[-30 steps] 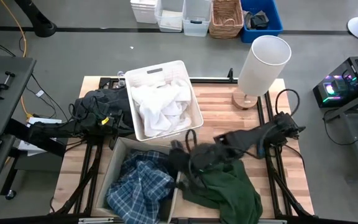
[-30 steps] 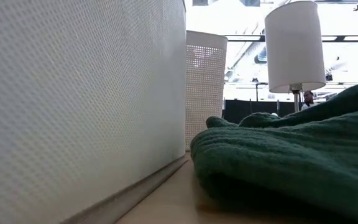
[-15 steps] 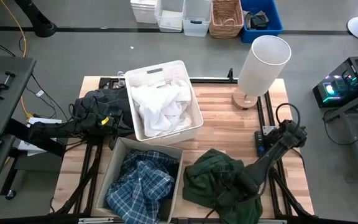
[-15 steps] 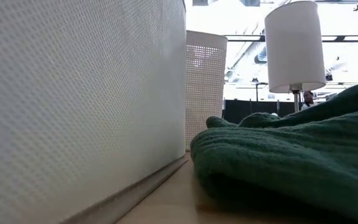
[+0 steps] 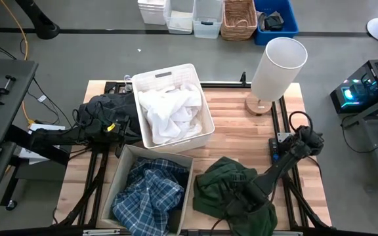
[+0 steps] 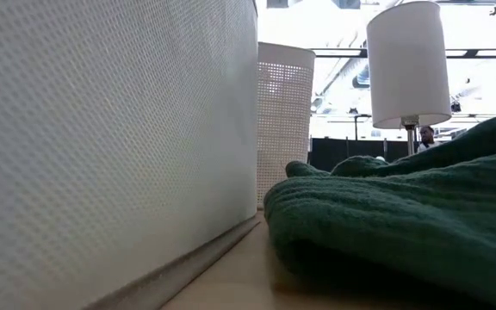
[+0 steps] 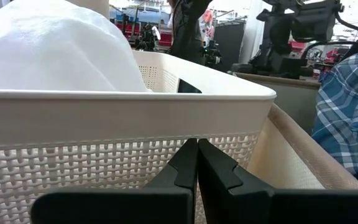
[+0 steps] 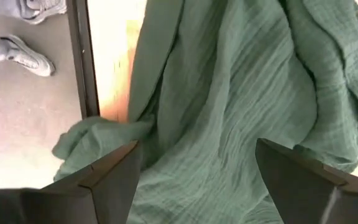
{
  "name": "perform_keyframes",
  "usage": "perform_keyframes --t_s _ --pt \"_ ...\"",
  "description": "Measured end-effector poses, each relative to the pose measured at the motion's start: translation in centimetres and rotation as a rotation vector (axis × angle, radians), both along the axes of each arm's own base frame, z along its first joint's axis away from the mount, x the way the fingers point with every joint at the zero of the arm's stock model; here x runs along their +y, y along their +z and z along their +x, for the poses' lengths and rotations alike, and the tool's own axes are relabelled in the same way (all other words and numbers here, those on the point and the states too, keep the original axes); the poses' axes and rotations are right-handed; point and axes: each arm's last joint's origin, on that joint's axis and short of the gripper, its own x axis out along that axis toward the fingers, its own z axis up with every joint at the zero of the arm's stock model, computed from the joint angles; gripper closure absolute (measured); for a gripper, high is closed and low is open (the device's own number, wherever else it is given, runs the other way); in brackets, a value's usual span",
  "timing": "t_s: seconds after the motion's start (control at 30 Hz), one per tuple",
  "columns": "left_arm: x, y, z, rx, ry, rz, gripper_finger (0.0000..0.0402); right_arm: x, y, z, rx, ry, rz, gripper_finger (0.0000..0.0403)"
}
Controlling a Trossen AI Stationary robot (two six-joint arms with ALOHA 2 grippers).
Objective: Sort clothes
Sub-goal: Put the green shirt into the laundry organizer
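A dark green garment (image 5: 225,180) lies crumpled on the table's near right part, and one corner (image 8: 86,143) reaches past the table's edge. My right gripper (image 5: 238,203) is open just above the garment; the wrist view shows the fingers on either side of the green cloth (image 8: 229,93). My left gripper (image 7: 197,163) is shut and waits at the table's left, close to the white slotted basket (image 5: 199,134), which holds white clothes (image 5: 169,111). A blue-and-white plaid shirt (image 5: 146,193) lies in the beige bin (image 5: 120,177).
A tall white lamp (image 5: 277,65) stands at the far right. Dark garments (image 5: 107,108) are piled at the far left, beside the basket. The low view shows the bin wall (image 6: 102,146) close to the green garment (image 6: 403,215). A person's shoes (image 8: 33,53) show on the floor.
My right gripper has swung from beside the beige bin toward the table's near edge and right. It now stands over the near part of the dark green garment. The garment has stayed where it was.
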Motion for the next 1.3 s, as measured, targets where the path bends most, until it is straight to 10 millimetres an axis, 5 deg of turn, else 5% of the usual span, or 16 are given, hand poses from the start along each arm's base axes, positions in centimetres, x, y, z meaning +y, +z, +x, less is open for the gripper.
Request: perform_keyframes --t_s 1.3 --pt "0.0 0.0 0.0 0.000 0.000 0.000 0.0401 1.0 0.1 1.0 -0.114 -0.045 0.078 0.0094"
